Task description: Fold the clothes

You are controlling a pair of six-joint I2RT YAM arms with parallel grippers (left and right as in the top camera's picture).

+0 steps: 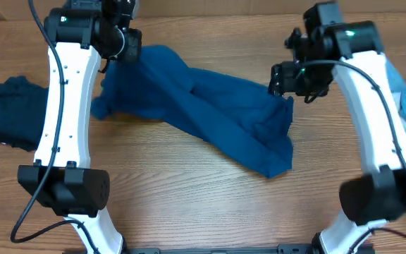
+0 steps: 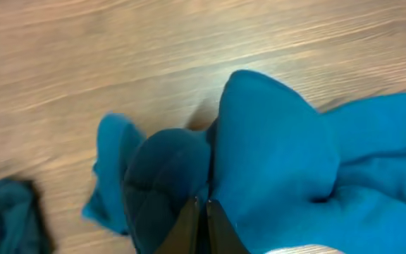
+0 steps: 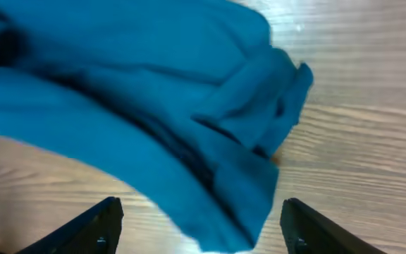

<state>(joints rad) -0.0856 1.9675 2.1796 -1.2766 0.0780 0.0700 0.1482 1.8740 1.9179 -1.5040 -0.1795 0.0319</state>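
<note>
Blue garment (image 1: 210,116) lies twisted; left gripper (image 2: 204,209) pinches its far-left corner, likely to spread it; right gripper (image 3: 201,208) hovers wide opposite.

**No Lettering in View**

No word, label, brand, number or sign can be read in any view. The blue garment (image 1: 210,113), pinched in the left claw (image 2: 204,208) and lying below the right claw (image 3: 201,204), shows only plain cloth.

A robotics lab, it seems: a white-and-black jointed robot arm (image 1: 65,106) rises from a base at lower left, its twin arm (image 1: 372,120) at lower right, loose black cables (image 1: 46,180) trailing, over a plain light wood-grain laminate worktop (image 1: 203,197).
</note>
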